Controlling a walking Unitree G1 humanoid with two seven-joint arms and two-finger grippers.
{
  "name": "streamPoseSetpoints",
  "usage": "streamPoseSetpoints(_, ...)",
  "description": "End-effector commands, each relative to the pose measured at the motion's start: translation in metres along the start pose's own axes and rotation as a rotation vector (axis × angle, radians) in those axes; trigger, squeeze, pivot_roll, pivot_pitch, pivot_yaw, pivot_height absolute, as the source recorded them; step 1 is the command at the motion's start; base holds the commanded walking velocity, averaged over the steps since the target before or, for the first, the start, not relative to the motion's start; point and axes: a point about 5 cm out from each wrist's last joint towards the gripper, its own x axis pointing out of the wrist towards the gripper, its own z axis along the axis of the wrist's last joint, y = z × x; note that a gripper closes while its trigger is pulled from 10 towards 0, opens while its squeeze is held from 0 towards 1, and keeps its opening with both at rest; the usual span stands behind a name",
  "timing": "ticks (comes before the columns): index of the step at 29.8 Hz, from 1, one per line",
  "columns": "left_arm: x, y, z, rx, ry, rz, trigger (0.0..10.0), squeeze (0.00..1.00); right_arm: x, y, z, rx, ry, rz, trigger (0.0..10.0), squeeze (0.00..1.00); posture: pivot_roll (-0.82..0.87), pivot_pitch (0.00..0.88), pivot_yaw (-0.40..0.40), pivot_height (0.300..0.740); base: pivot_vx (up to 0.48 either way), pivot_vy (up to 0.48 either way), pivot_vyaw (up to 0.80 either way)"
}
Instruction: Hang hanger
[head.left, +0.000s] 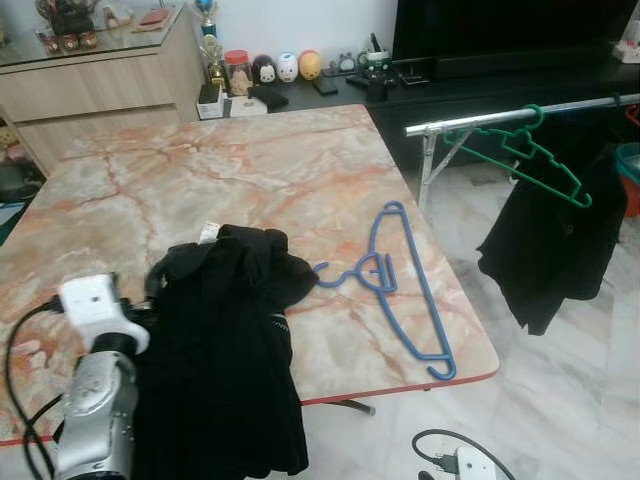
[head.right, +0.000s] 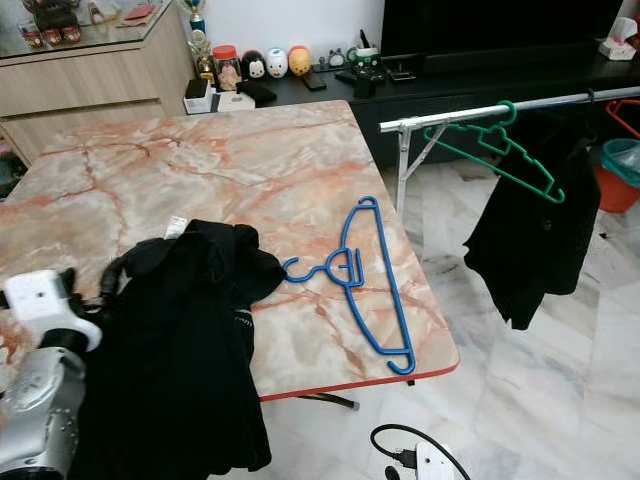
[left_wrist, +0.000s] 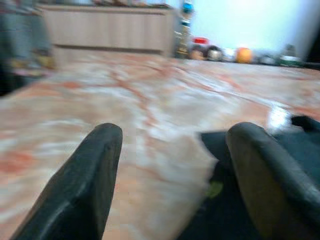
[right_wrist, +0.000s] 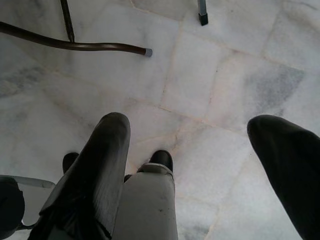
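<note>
A blue hanger (head.left: 398, 284) lies flat on the marble table (head.left: 230, 180) near its right front corner. Beside it on the left lies a heap of black clothing (head.left: 225, 340). To the right stands a metal clothes rail (head.left: 520, 115) with a green hanger (head.left: 530, 155) and a black garment (head.left: 555, 240) hanging on it. My left arm (head.left: 95, 400) is raised at the table's front left; its gripper (left_wrist: 172, 165) is open, low over the table top at the clothing's edge. My right gripper (right_wrist: 200, 165) is open and points down at the floor.
A wooden cabinet (head.left: 100, 80) stands behind the table, and a dark low shelf (head.left: 480, 75) holds small figures and jars. A cable and white part of my right arm show above the tiled floor below the table's corner. An orange bucket (head.right: 615, 185) stands at the far right.
</note>
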Motion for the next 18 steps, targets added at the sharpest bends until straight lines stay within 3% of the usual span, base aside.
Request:
streamPoseSetpoints(1, -0.004, 0.019, -0.005, 0.038, 0.013, 0.103, 10.0, 1.0, 0.0, 0.002, 0.0, 0.0, 0.003, 0.005, 10.0, 0.0, 0.07, 0.001, 0.041, 0.74, 0.0, 0.0, 0.0)
streamPoseSetpoints(2, -0.006, 0.027, -0.008, 0.058, 0.022, 0.149, 10.0, 0.93, 0.0, 0.002, 0.0, 0.0, 0.003, 0.005, 10.0, 0.0, 0.07, 0.001, 0.041, 0.74, 0.0, 0.0, 0.0)
streamPoseSetpoints(3, -0.009, 0.04, -0.013, 0.106, 0.04, 0.22, 10.0, 0.0, 0.0, 0.002, 0.0, -0.001, 0.003, 0.005, 10.0, 0.0, 0.07, 0.001, 0.042, 0.74, 0.0, 0.0, 0.0)
streamPoseSetpoints(5, -0.012, 0.048, -0.016, 0.128, 0.054, 0.261, 10.0, 0.0, 0.0, 0.002, 0.0, 0.0, 0.003, 0.005, 10.0, 0.0, 0.07, 0.001, 0.042, 0.74, 0.0, 0.0, 0.0)
streamPoseSetpoints(6, -0.017, 0.059, -0.023, 0.153, 0.088, 0.312, 10.0, 0.0, 0.0, 0.002, 0.0, 0.002, 0.003, 0.004, 10.0, 0.0, 0.07, 0.001, 0.042, 0.74, 0.0, 0.0, 0.0)
streamPoseSetpoints(9, -0.022, 0.064, -0.031, 0.144, 0.116, 0.316, 10.0, 0.0, 0.0, 0.002, 0.0, 0.003, 0.002, 0.004, 10.0, 0.0, 0.07, 0.003, 0.041, 0.74, 0.0, 0.0, 0.0)
streamPoseSetpoints(14, -0.013, 0.03, -0.026, 0.123, 0.059, 0.124, 10.0, 0.0, 0.0, 0.002, 0.0, 0.002, 0.001, 0.005, 10.0, 0.0, 0.07, 0.005, 0.04, 0.74, 0.0, 0.0, 0.0)
streamPoseSetpoints(15, -0.009, 0.016, -0.021, 0.102, 0.029, 0.073, 10.0, 0.0, 0.0, 0.002, 0.0, 0.002, 0.0, 0.006, 10.0, 0.0, 0.07, 0.005, 0.04, 0.74, 0.0, 0.0, 0.0)
streamPoseSetpoints(18, 0.0, -0.006, -0.005, 0.058, -0.059, 0.013, 10.0, 0.0, 0.0, 0.002, 0.0, 0.002, -0.002, 0.006, 10.0, 0.0, 0.06, 0.004, 0.038, 0.74, 0.0, 0.0, 0.0)
